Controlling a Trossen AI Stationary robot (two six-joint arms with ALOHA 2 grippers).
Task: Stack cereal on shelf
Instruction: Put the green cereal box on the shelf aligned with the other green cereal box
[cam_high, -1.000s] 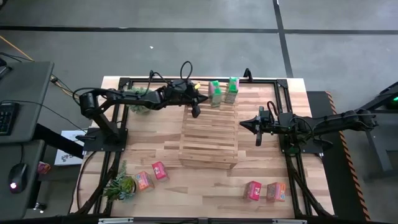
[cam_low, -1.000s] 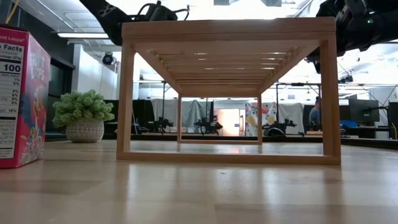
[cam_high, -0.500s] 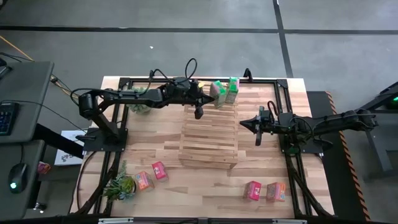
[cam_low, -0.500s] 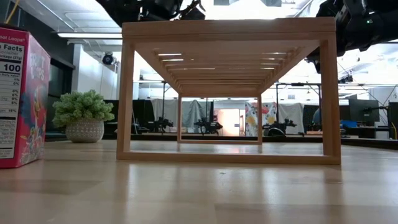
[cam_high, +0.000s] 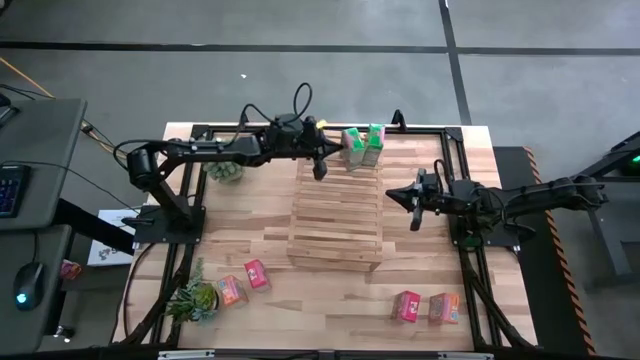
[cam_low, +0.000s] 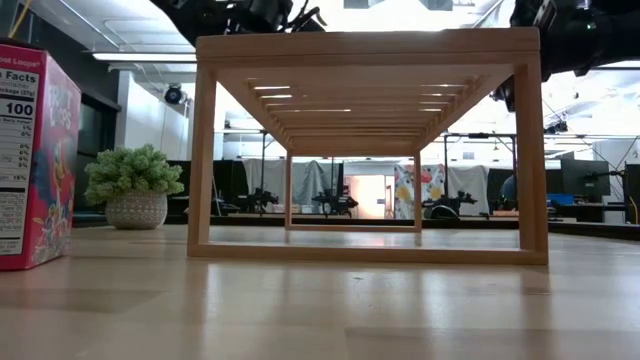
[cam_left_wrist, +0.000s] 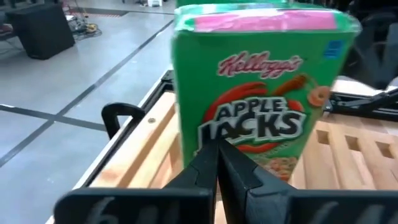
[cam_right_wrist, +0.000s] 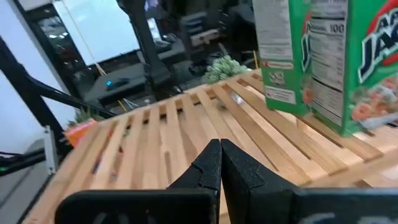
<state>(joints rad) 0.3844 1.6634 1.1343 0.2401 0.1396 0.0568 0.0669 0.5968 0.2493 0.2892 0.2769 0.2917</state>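
Should the left end effector (cam_high: 318, 165), fingers clenched on nothing at the shelf's (cam_high: 337, 222) far edge, press on, it risks toppling the nearer green cereal box (cam_high: 351, 147) off that far end; this is a judgement. Count: two green boxes, the second (cam_high: 372, 144) just beside the first; two by the desk's (cam_high: 250, 225) near-left edge, orange (cam_high: 230, 290) and pink (cam_high: 257, 274); two near-right, pink (cam_high: 405, 306) and orange (cam_high: 443, 307); two plants. Right end effector (cam_high: 414, 205), clenched, empty, waits beside the shelf's right edge.

Grey floor (cam_high: 300, 90) with dark seams surrounds the table (cam_high: 240, 225).
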